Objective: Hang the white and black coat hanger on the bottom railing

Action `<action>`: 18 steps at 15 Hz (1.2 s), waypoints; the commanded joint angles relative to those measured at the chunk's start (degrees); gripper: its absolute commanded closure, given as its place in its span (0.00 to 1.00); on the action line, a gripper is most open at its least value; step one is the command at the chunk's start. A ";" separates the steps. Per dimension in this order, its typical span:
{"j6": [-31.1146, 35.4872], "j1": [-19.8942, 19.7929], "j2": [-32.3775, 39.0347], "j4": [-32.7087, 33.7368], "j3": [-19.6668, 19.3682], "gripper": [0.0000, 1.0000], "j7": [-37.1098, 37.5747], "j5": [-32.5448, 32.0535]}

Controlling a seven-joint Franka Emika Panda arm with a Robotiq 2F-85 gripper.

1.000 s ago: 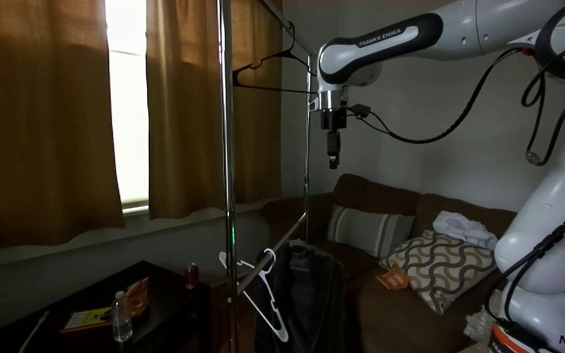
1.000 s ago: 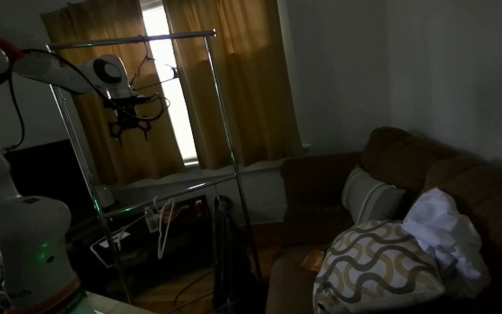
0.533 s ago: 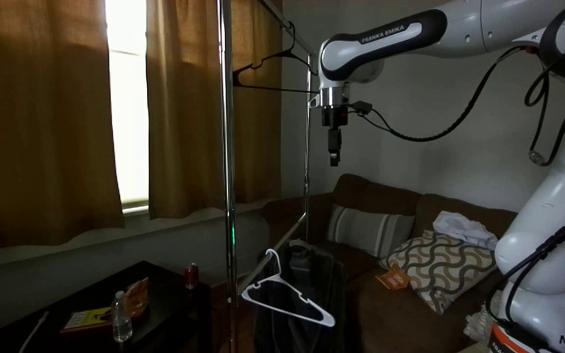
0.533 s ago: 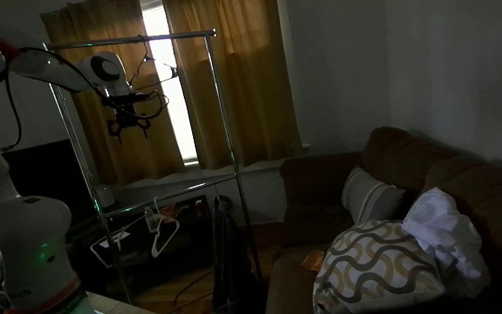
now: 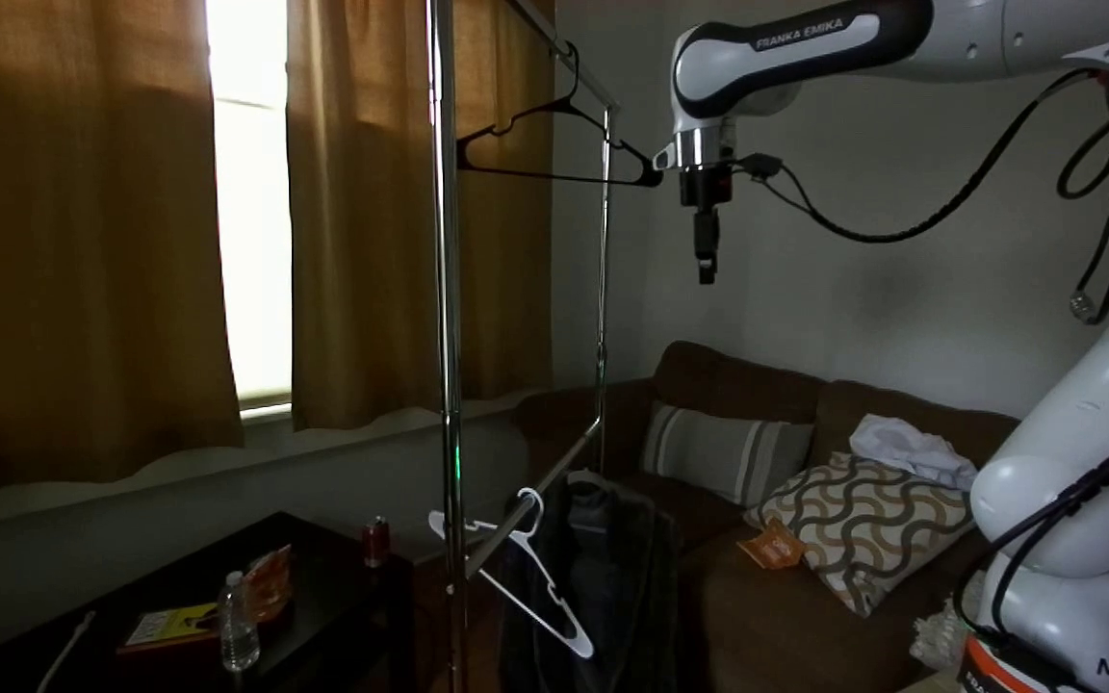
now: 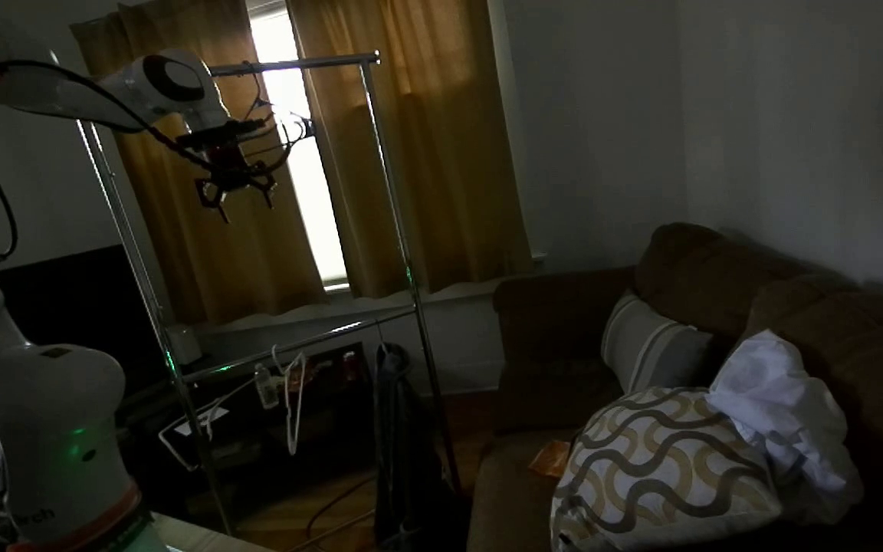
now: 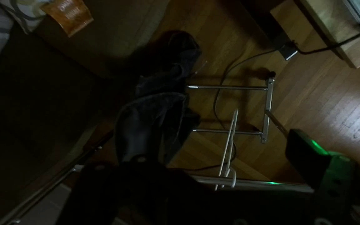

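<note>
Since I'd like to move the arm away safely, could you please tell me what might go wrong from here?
The wrist could snag the dark hanger, whose end looks close to it in an exterior view, though depth is hard to judge.
The white hanger hangs by its hook over the bottom railing, with the open gripper well clear of it, so a jolt to the rack might slide or unhook it.

Below the two fingers [image 5: 706, 258], one white coat hanger [image 5: 522, 539] and one dark garment [image 5: 603, 577] hang on the bottom railing [image 6: 349, 328]; higher than the fingers, one black hanger [image 5: 564, 104] hangs on the upper crossbar [image 6: 342, 61]. Also lower are two pillows [image 5: 728, 454], one white cloth [image 5: 911, 450], two orange packets [image 5: 772, 546], one bottle [image 5: 239, 630], one can [image 5: 375, 542], and one pale shape [image 6: 174, 453] too dim to count surely as another hanger.
</note>
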 commanded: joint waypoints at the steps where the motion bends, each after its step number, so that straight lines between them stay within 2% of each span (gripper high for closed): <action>1: -5.75 -0.18 -5.00 3.48 -3.05 0.00 -5.04 -5.07; 4: -4.89 -0.33 -6.14 8.41 -5.01 0.00 -8.21 -7.83; 7: -0.28 -0.43 -5.22 13.41 -6.69 0.00 -10.21 -8.35; 13: 17.84 0.32 0.08 18.35 -8.69 0.00 -8.52 0.82; 18: 26.21 0.39 6.57 23.57 -8.91 0.00 -6.90 13.02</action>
